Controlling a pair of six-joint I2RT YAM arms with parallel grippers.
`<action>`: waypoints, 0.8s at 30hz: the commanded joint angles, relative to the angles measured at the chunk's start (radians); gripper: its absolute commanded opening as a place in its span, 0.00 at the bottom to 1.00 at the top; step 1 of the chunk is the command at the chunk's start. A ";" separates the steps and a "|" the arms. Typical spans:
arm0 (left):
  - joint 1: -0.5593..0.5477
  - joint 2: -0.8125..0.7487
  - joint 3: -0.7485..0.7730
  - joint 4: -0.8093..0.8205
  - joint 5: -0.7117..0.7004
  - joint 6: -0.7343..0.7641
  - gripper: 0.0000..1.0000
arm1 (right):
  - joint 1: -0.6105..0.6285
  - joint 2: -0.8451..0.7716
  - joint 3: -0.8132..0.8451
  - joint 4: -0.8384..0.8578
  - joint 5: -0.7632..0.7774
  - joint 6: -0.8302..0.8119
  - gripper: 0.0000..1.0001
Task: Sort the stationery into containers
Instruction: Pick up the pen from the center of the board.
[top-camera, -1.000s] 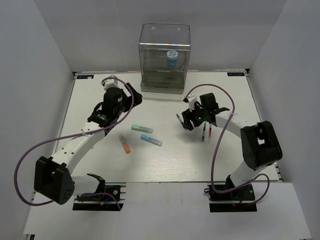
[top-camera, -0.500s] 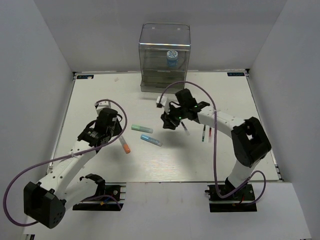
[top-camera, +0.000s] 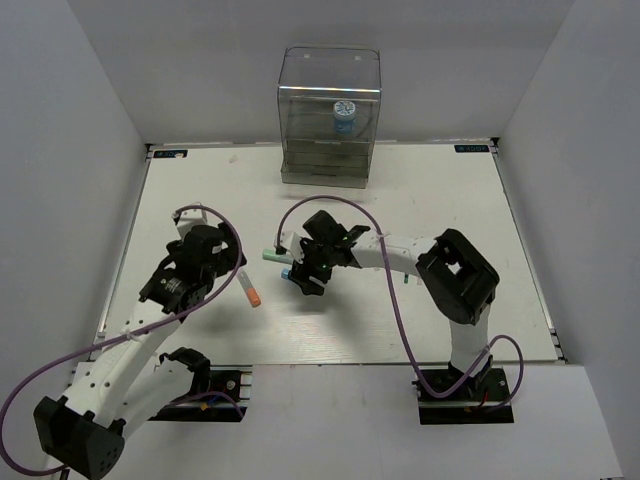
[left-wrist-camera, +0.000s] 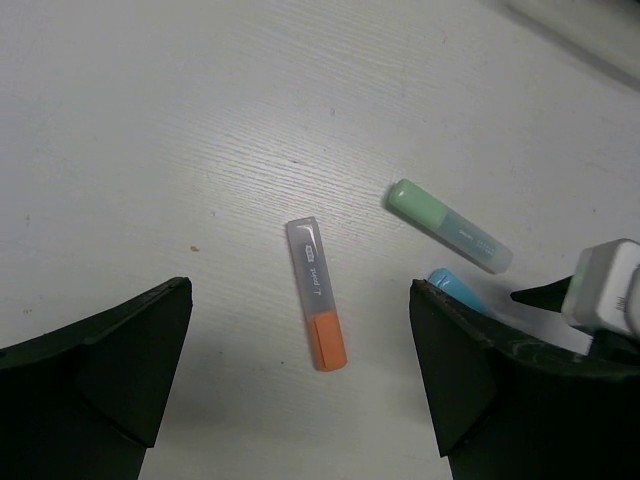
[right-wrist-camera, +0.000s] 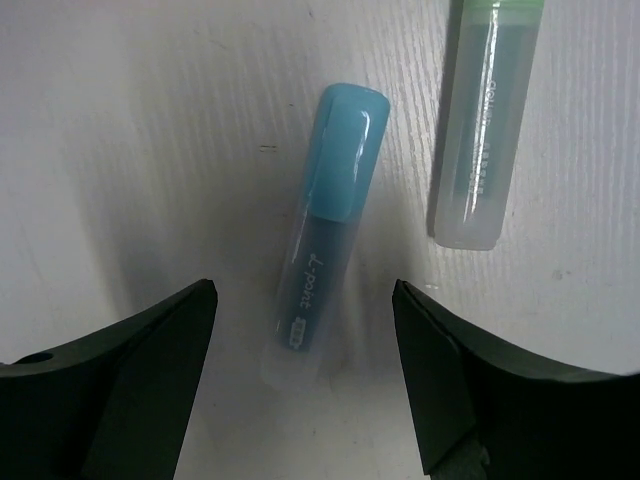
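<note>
My right gripper (top-camera: 303, 278) (right-wrist-camera: 305, 385) stands open low over the light-blue marker (right-wrist-camera: 325, 230), which lies on the table between its fingers, untouched. The teal marker (right-wrist-camera: 485, 130) (top-camera: 271, 256) lies just beside it. Open too, my left gripper (top-camera: 228, 270) (left-wrist-camera: 300, 400) hovers short of the orange-capped marker (left-wrist-camera: 317, 295) (top-camera: 250, 291), holding nothing. The clear container (top-camera: 330, 70) stands at the back of the table with the blue-and-white roll (top-camera: 344, 116) inside its top compartment. No pens show clearly.
The right gripper is near the middle of the white table (top-camera: 200, 190), the left one over its left part; a white part of the right gripper (left-wrist-camera: 605, 290) shows at the right edge of the left wrist view. White walls enclose the table on three sides.
The right gripper has swung left from the pens' side to over the light-blue marker. The left arm has drawn back toward the near left and now faces the orange-capped marker.
</note>
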 joint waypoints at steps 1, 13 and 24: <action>0.004 -0.040 -0.011 -0.012 -0.033 -0.008 0.99 | 0.015 0.020 0.051 0.037 0.121 0.031 0.77; 0.004 -0.022 -0.043 -0.012 0.126 -0.090 0.89 | 0.053 0.010 0.033 -0.137 0.076 -0.068 0.10; 0.004 0.056 -0.186 0.031 0.203 -0.299 0.97 | -0.013 -0.188 0.180 -0.138 0.405 -0.312 0.00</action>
